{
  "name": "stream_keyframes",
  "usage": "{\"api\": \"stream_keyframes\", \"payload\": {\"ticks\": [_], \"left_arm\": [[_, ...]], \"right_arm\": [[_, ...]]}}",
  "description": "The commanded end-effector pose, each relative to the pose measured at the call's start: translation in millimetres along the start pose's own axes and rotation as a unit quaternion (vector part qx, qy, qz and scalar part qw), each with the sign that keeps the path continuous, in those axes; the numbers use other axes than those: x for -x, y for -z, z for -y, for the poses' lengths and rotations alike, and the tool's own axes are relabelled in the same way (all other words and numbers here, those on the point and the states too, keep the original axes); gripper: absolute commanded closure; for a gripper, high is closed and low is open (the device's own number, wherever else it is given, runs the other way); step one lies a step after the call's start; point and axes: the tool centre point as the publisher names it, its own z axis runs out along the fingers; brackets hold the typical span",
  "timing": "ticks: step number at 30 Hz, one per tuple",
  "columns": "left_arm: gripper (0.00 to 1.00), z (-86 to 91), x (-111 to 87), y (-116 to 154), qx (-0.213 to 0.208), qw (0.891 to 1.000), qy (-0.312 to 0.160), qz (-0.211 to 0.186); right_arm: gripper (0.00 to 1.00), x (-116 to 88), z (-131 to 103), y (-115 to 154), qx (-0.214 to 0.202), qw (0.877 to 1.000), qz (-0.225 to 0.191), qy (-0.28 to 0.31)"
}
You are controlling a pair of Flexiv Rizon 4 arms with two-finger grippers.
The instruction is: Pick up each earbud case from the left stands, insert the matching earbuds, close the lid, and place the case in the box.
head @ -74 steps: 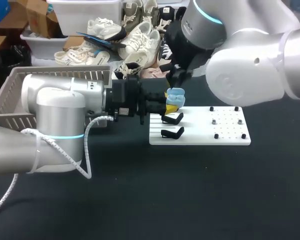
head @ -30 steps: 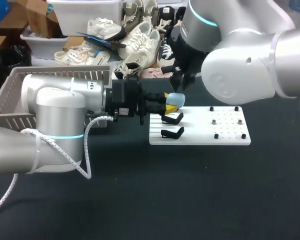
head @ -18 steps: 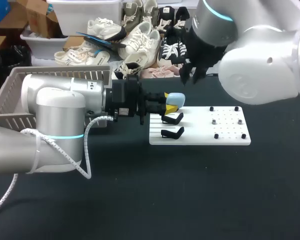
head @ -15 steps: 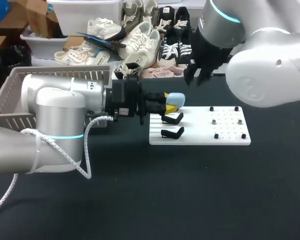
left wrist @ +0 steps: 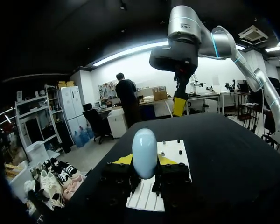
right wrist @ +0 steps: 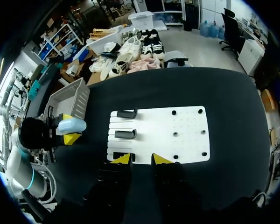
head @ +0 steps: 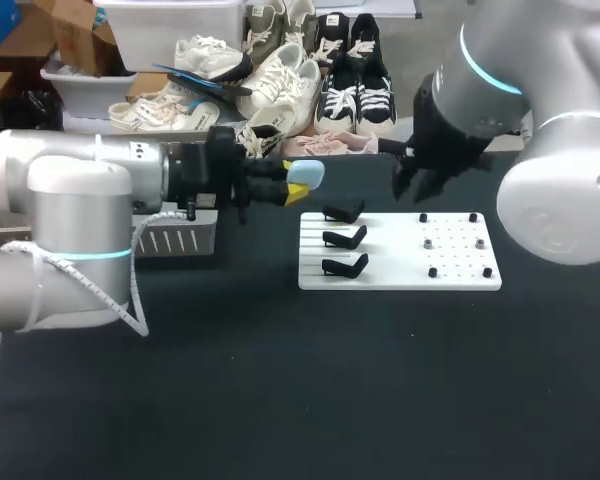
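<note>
left gripper (head: pixel 300 183): closed on the case (left wrist: pixel 144 151), one yellow tip on each side of it, with the case standing out past the tips. it hangs just off the board's (head: pixel 460 268) far left corner, above the table (head: pixel 380 380). right gripper (right wrist: pixel 142 159): tips parted, nothing between them, held above the board's far edge. the three stands (head: pixel 345 237) on the board's left part are bare. the box (head: pixel 178 240) lies further left of the board, partly behind our left arm.

step in hand, as we judge it: carry the case to the box. we would keep the squeeze steady, since the case is a smooth, glossy, pale blue pebble with no flat faces, and such a shape can slide out from between the pads. we would bring it over the box's open top, lower it inside the walls, and only then part the tips, so that it does not bounce off the rim. the lid looks shut, though we cannot make out its seam.

materials: board, white, flat and rigid, grooved under the stands, with dark pegs (head: pixel 432 272) on its right part. stands, black hooked brackets. box, grey, with slotted walls. table, matte black.
</note>
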Motion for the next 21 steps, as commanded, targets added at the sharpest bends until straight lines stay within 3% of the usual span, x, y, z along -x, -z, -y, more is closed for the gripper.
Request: {"api": "stream_keyframes", "payload": {"ticks": [1,11,21], "left_arm": [[1.00,4.4,2.5,59,0.051,0.998,0.003,-0.019],[1.00,-36.7,-37.0,145,0.123,0.990,0.023,-0.066],[1.00,-68.9,-96.3,162,0.120,0.986,0.084,-0.077]], "right_arm": [[0.76,-4,0,2,-0.008,1.000,0.023,-0.007],[0.77,1,-14,4,-0.030,0.999,0.019,-0.022],[0.76,-6,-33,2,-0.046,0.998,0.011,-0.052]]}}
